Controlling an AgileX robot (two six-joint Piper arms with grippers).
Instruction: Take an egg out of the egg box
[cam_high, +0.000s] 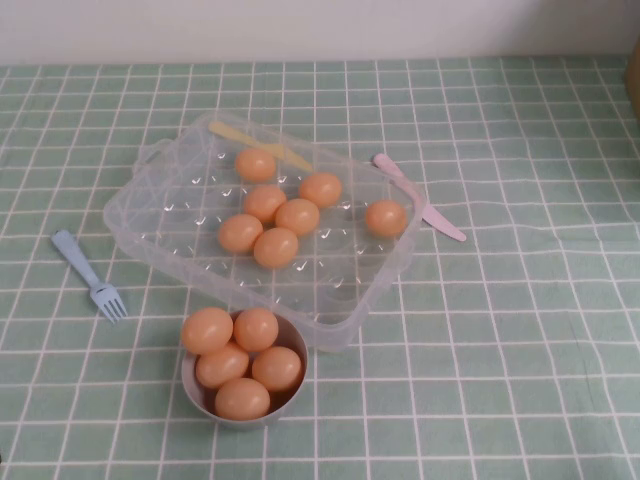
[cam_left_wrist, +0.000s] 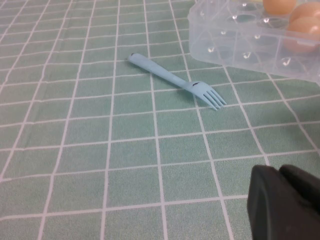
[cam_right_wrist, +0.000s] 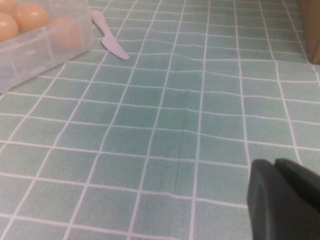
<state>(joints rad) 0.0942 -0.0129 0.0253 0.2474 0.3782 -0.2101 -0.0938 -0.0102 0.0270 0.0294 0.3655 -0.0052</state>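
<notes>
The clear plastic egg box (cam_high: 150, 195) sits mid-table in the high view and holds several orange-tan eggs, one of them (cam_high: 298, 216) near its middle. Neither arm shows in the high view. My left gripper (cam_left_wrist: 280, 172) shows only in the left wrist view, shut and empty, low over the cloth, apart from the box corner (cam_left_wrist: 240, 40) and its eggs (cam_left_wrist: 305, 25). My right gripper (cam_right_wrist: 275, 165) shows only in the right wrist view, shut and empty, well away from the box (cam_right_wrist: 40, 50) and its eggs (cam_right_wrist: 30, 15).
A small grey bowl (cam_high: 298, 345) with several eggs stands just in front of the box. A blue fork (cam_high: 90, 275) lies to its left, a pink knife (cam_high: 420, 200) to its right, a yellow knife (cam_high: 262, 143) inside the box. A brown object (cam_high: 635, 80) is at the far right edge.
</notes>
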